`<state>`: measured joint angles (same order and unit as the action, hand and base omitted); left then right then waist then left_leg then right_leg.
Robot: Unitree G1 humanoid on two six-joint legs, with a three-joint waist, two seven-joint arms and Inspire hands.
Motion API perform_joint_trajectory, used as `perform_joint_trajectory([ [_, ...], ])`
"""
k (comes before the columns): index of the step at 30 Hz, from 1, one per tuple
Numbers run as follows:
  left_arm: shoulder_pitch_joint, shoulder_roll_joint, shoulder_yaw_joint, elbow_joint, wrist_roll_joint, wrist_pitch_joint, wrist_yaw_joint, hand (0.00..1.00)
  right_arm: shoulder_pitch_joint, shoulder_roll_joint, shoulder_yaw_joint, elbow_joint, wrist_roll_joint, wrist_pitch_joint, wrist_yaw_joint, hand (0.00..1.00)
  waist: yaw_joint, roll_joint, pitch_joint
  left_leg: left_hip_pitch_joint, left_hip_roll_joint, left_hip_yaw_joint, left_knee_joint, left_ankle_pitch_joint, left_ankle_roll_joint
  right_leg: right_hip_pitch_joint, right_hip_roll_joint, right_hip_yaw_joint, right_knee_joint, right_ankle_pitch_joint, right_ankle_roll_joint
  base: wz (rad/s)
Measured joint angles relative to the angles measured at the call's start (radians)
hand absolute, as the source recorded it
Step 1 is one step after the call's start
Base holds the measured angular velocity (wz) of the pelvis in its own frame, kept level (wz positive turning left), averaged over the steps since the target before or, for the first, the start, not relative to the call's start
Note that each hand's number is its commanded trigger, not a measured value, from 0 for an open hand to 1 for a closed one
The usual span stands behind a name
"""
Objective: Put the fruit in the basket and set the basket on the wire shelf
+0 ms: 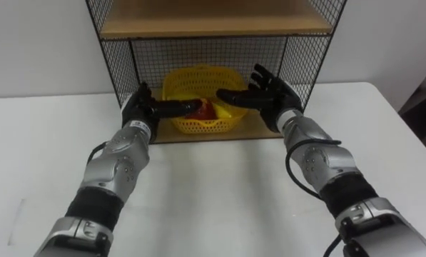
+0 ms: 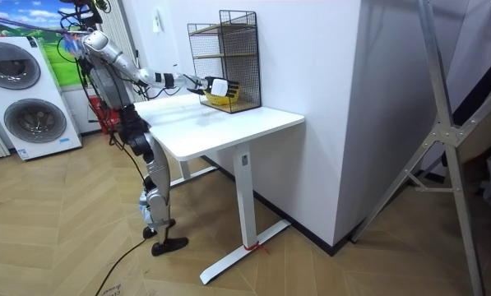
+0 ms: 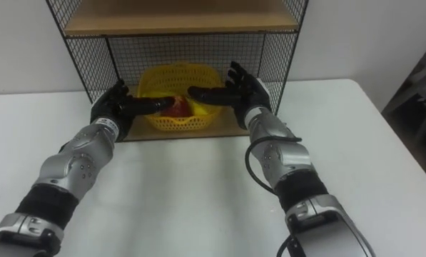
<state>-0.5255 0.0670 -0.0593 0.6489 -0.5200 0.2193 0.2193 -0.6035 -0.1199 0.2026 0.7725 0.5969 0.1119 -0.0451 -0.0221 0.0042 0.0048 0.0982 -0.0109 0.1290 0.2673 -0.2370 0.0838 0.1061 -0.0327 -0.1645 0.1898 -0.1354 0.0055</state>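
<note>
On wire shelf (image 1: 120, 64), lower board, basket (image 1: 198, 77) sitting, fruit (image 1: 202, 108) inside; I'm flanking it with left hand (image 1: 143, 108), right hand (image 1: 273, 93), both spread, holding nothing. Placement seemingly finishing; next needing clean pullback.

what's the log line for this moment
basket: on wire shelf, fruit inside | left hand: open, by basket | right hand: open, by basket

No legible text, label, number or sign, nothing readable on wire shelf (image 1: 213, 27), yellow basket (image 1: 198, 77), white counter (image 1: 220, 193), washing machines (image 2: 31, 119), wall picture (image 2: 39, 20).
</note>
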Motion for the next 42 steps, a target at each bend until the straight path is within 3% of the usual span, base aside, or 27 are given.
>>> perform_joint_trajectory([
  [4, 0.000, 0.003, 0.002, -0.015, 0.000, 0.003, -0.010, 0.00, 0.002, -0.008, -0.001, -0.007, 0.012, 0.000, 0.003, 0.00, 0.002, 0.003, -0.0015, 0.000, 0.000, -0.002, -0.003, 0.000, 0.000, -0.001, 0.001, -0.001, 0.000, 0.000, 0.000, 0.00],
  [12, 0.005, 0.037, 0.012, -0.243, 0.001, 0.006, -0.016, 0.00, 0.037, -0.016, -0.035, -0.155, 0.031, 0.000, -0.001, 0.00, 0.013, 0.002, -0.0026, 0.005, -0.001, -0.003, -0.013, 0.006, -0.003, 0.000, 0.001, 0.000, -0.004, 0.000, 0.000, 0.00],
  [16, 0.066, 0.030, 0.025, -0.319, 0.009, 0.006, -0.041, 0.00, 0.112, -0.016, -0.094, -0.252, -0.002, 0.000, -0.006, 0.00, 0.014, 0.004, -0.0112, 0.019, -0.001, -0.002, -0.015, 0.006, -0.003, 0.012, 0.001, 0.000, -0.002, 0.000, 0.000, 0.00],
  [20, 0.138, 0.022, 0.025, -0.399, 0.060, 0.014, -0.051, 0.00, 0.137, -0.016, -0.121, -0.284, -0.076, 0.004, -0.009, 0.00, 0.004, 0.002, -0.0147, 0.018, -0.001, -0.002, -0.026, 0.009, -0.003, 0.003, 0.001, -0.001, 0.009, 0.001, -0.002, 0.00],
  [26, 0.180, 0.015, 0.004, -0.518, 0.075, 0.015, -0.058, 0.00, 0.212, -0.017, -0.116, -0.446, -0.163, 0.017, -0.004, 0.00, 0.002, -0.012, -0.0234, 0.022, -0.001, 0.000, -0.034, 0.019, -0.006, -0.003, 0.001, 0.000, 0.014, 0.001, -0.003, -0.01],
  [31, 0.250, 0.020, -0.021, -0.592, 0.079, 0.014, -0.075, 0.00, 0.325, -0.017, -0.112, -0.596, -0.198, 0.020, -0.004, 0.00, 0.005, -0.021, -0.0184, 0.049, -0.001, 0.003, -0.054, 0.019, -0.006, 0.011, 0.002, 0.001, 0.011, 0.001, -0.003, -0.02],
  [35, 0.304, 0.022, -0.056, -0.620, 0.080, 0.006, -0.079, 0.00, 0.364, -0.009, -0.105, -0.604, -0.213, 0.020, 0.005, 0.00, 0.004, -0.030, -0.0126, 0.049, -0.001, 0.006, -0.062, 0.019, -0.006, 0.014, 0.003, 0.001, 0.012, 0.001, -0.002, -0.01],
  [40, 0.363, 0.019, -0.104, -0.649, 0.094, -0.017, -0.111, 0.00, 0.441, 0.004, -0.083, -0.670, -0.218, 0.019, 0.033, 0.00, 0.001, -0.028, -0.0114, 0.036, -0.001, 0.005, -0.063, 0.019, -0.006, 0.002, 0.004, 0.000, 0.009, 0.001, -0.002, 0.00],
  [42, 0.395, 0.019, -0.109, -0.677, 0.095, -0.028, -0.130, 0.00, 0.465, 0.002, -0.073, -0.703, -0.215, 0.015, 0.052, 0.00, 0.005, -0.023, -0.0063, 0.035, -0.001, 0.007, -0.062, 0.019, -0.007, -0.002, 0.005, 0.004, 0.008, 0.001, -0.002, -0.04],
])
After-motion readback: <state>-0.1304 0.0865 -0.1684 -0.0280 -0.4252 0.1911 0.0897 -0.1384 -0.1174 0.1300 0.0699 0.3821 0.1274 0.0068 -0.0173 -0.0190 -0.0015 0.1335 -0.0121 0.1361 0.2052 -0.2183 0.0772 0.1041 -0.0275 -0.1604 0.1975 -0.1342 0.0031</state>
